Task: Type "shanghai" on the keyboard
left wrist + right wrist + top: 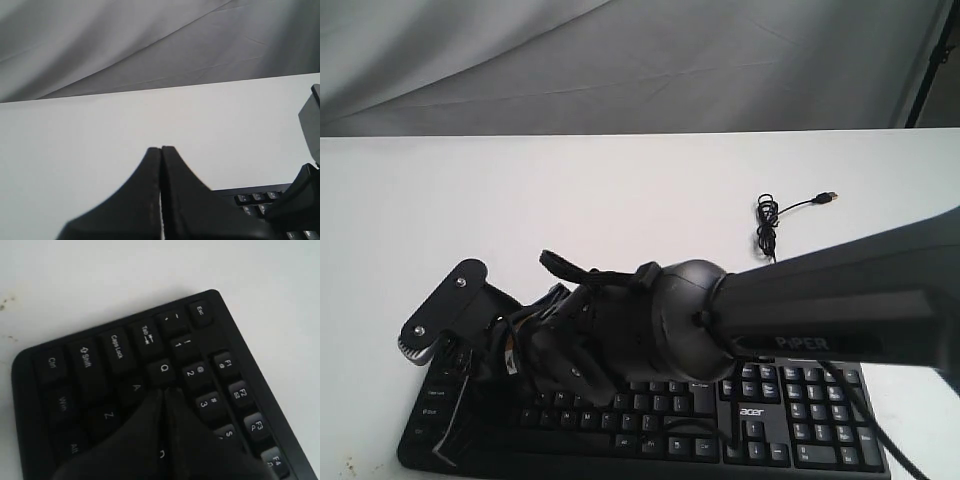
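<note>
The black keyboard [800, 420] lies along the near table edge, with the number pad and acer logo at its right. My right arm [800, 300] reaches across it from the right to its left end. My right gripper [167, 389] is shut, empty, with its tips over the letter keys [164, 367] just past Q and beside A. I cannot tell whether they touch a key. My left gripper [161, 148] is shut and empty over bare table beside the keyboard's [255, 197] function-key corner. I cannot make it out in the exterior view.
The keyboard's thin black cable [767, 222] lies coiled behind it, its USB plug [828, 197] loose on the white table [620, 190]. The right wrist's camera bracket [445, 310] sticks out over the keyboard's left end. A grey cloth backdrop [620, 60] hangs behind.
</note>
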Motion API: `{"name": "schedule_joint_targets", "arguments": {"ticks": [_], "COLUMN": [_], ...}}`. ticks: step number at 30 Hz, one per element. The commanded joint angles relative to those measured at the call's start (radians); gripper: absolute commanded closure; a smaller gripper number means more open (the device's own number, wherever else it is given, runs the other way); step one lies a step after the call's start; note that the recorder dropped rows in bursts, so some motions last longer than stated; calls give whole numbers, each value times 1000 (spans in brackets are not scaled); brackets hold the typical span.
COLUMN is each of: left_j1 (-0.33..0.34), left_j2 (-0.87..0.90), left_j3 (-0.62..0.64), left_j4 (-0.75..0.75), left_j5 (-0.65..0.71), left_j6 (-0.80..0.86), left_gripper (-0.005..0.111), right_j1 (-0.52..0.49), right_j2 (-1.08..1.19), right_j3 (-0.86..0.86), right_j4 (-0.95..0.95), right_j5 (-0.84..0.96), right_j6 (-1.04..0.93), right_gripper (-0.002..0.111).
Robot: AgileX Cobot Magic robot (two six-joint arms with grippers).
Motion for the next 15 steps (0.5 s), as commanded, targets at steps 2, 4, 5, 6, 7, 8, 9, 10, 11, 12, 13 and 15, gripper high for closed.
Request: {"name": "schedule_joint_targets", "arguments": {"ticks": [2, 4, 5, 6, 7, 8, 9, 10, 11, 12, 13, 15], "left_j1": [-4, -4, -4, -4, -4, -4, -4, -4, -4, -4, -4, -4], "left_j2": [-3, -3, -3, -3, -3, -3, -3, -3, -3, -3, -3, -3], "left_j3": [4, 4, 4, 4, 4, 4, 4, 4, 4, 4, 4, 4], "left_j4": [0, 0, 0, 0, 0, 0, 0, 0, 0, 0, 0, 0], "left_j5": [-3, -3, -3, -3, -3, -3, -3, -3, -3, -3, -3, -3], "left_j6": [-3, -3, -3, -3, -3, -3, -3, -3, -3, -3, -3, -3], "left_gripper": [107, 107, 107, 107, 107, 107, 107, 107, 107, 107, 107, 107], "right_j1": [-6, -6, -6, -6, -6, -4, -4, -4, -4, -4, -4, -4], "right_j2": [-2, 2, 2, 4, 13, 15, 18, 20, 20, 20, 20, 22], "right_j3": [-8, -8, -8, -8, -8, -8, -8, -8, -8, -8, -8, -8], "right_j4": [5, 5, 5, 5, 5, 5, 5, 5, 5, 5, 5, 5], "right_j5": [-5, -5, -5, -5, -6, -6, -6, -6, -6, -6, -6, -6], "right_j6": [-7, -7, -7, -7, -7, -7, -7, -7, -7, -7, -7, -7], "right_gripper": [108, 108, 108, 108, 108, 108, 108, 108, 108, 108, 108, 108]}}
